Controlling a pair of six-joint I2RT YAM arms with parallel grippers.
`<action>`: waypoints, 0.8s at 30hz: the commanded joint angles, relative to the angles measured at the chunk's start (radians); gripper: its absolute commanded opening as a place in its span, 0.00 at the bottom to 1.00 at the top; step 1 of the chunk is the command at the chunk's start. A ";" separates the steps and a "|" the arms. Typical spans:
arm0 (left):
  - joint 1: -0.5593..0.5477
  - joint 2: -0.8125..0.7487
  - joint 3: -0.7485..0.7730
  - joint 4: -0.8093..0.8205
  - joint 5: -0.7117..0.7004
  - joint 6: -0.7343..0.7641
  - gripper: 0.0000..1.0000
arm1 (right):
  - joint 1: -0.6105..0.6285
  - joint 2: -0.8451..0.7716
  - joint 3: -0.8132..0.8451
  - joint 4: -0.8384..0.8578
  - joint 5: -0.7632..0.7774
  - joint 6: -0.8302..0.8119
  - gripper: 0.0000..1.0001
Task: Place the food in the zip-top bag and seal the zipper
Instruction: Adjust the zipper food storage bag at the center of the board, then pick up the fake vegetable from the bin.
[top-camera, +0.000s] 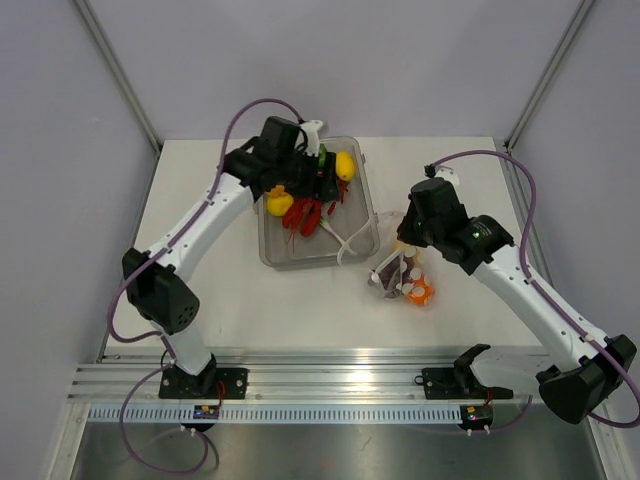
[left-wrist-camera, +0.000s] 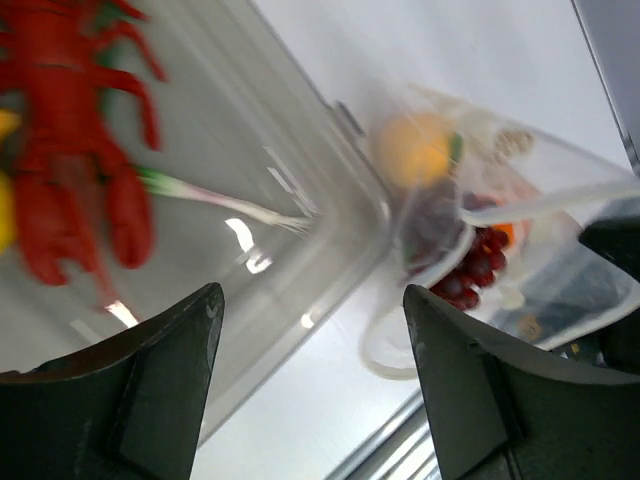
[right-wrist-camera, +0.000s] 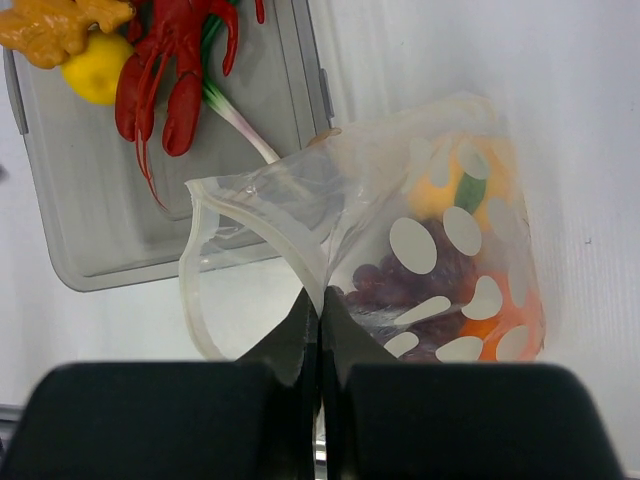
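Note:
The dotted clear zip-top bag (right-wrist-camera: 440, 250) lies on the table right of the tray, its mouth gaping toward the tray. Inside it I see purple grapes (right-wrist-camera: 395, 282), an orange (right-wrist-camera: 505, 325) and a yellow-orange piece (right-wrist-camera: 440, 190). The white zipper strip (right-wrist-camera: 250, 215) curls in an open loop. My right gripper (right-wrist-camera: 320, 300) is shut on the bag's mouth edge; in the top view it (top-camera: 398, 252) sits just above the bag (top-camera: 395, 280). My left gripper (left-wrist-camera: 312, 335) hangs open over the tray's right part with nothing between its fingers. More food stays in the tray: a lemon (right-wrist-camera: 95, 68).
The rigid clear tray (top-camera: 275, 255) sits at the table's middle, holding a red lobster (top-camera: 303, 215), yellow pieces (top-camera: 345, 165) and a green-stemmed spring onion (right-wrist-camera: 240, 125). The left arm reaches over it. Aluminium rails run along the near edge (top-camera: 330, 385).

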 joint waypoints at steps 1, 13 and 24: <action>0.109 -0.093 -0.004 0.008 -0.124 0.011 0.75 | 0.004 -0.002 0.052 0.057 -0.013 -0.008 0.00; 0.379 -0.113 -0.344 0.428 -0.018 -0.446 0.75 | 0.004 -0.002 0.068 0.036 -0.016 -0.008 0.00; 0.399 -0.062 -0.377 0.484 -0.290 -0.460 0.85 | 0.004 -0.014 0.065 0.019 -0.014 -0.003 0.00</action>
